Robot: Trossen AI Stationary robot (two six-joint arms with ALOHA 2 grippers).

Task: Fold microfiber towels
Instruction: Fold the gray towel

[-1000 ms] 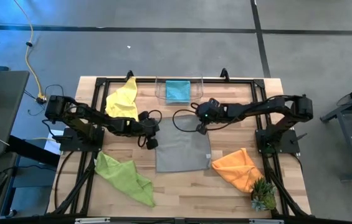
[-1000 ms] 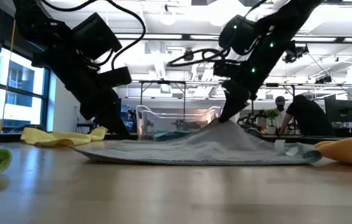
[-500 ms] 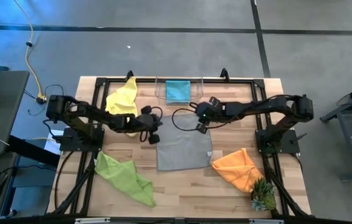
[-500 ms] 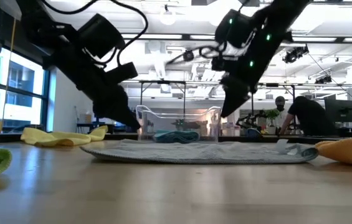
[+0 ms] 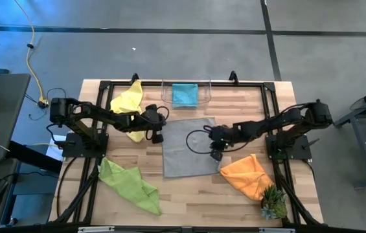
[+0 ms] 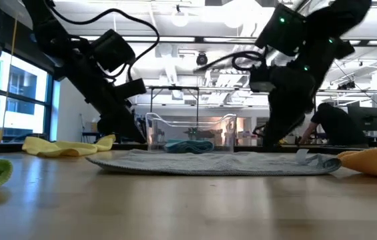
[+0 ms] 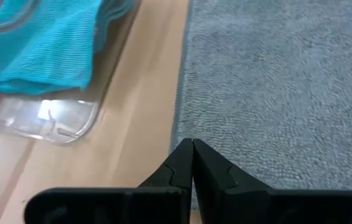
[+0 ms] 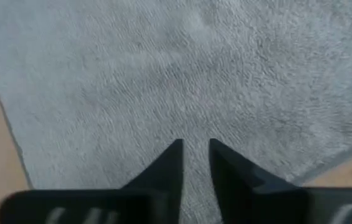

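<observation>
The grey towel [image 5: 186, 152] lies spread flat in the middle of the table, also seen in the low view [image 6: 215, 162]. My left gripper [image 5: 158, 136] is shut, its tips [image 7: 192, 144] at the towel's left edge near the far left corner. My right gripper [image 5: 215, 154] stands over the towel's right part with a narrow gap between its fingers [image 8: 194, 146] and nothing in it. A teal towel [image 5: 184, 94] lies in the clear bin [image 5: 203, 98]. Yellow [image 5: 129, 103], lime green [image 5: 131, 184] and orange [image 5: 247, 173] towels lie crumpled around it. My left gripper points its shut fingertips slanting down at the grey towel's left edge [image 7: 179, 118]. Whether they touch the cloth or the table, I cannot tell.
A small spiky plant [image 5: 273, 204] stands at the near right corner beside the orange towel. The black frame rails [image 5: 105, 87] run along the table's sides. Bare wood shows in front of the grey towel [image 5: 195, 194].
My right gripper has let go of the grey towel's far right part, which it held up in a peak, and has gone toward the table's near edge along the towel's right side. The towel has dropped flat and spread out. My left gripper has gone toward the far edge.
</observation>
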